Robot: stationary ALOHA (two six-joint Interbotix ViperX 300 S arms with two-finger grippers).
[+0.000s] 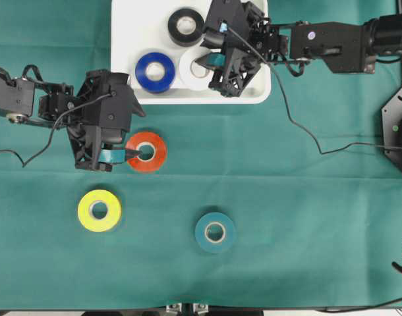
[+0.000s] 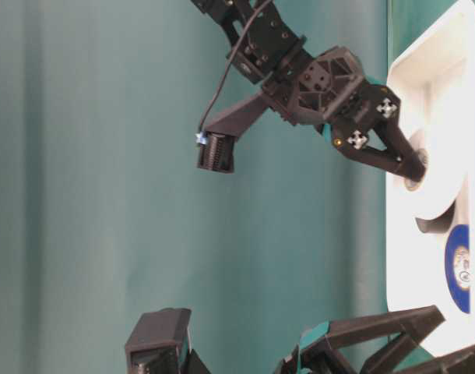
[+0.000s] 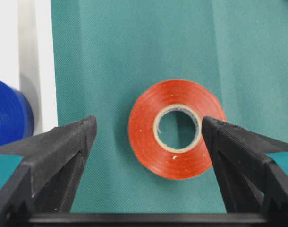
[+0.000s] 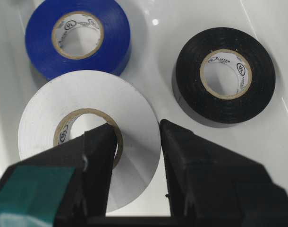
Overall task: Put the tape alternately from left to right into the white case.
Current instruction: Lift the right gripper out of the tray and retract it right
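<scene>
1. Tape rolls number six: three sit in the white case (image 1: 257, 92), three lie on the green cloth (image 1: 306, 217); the case rests at the cloth's far edge, largest of all.
2. Right gripper (image 4: 137, 142) reaches into the case; its jaws are nearly closed on the white roll (image 4: 89, 127), one finger in the core, one outside the wall.
3. Left gripper (image 3: 148, 142) hovers over the red-orange roll (image 3: 177, 128), jaws wide apart, holding nothing; the roll lies flat on the cloth between them.
4. Blue roll (image 1: 155, 72) and black roll (image 1: 186, 26) lie flat in the case beside the white one.
5. Yellow roll (image 1: 99, 210) and teal roll (image 1: 215, 232) lie apart on the near cloth.
</scene>
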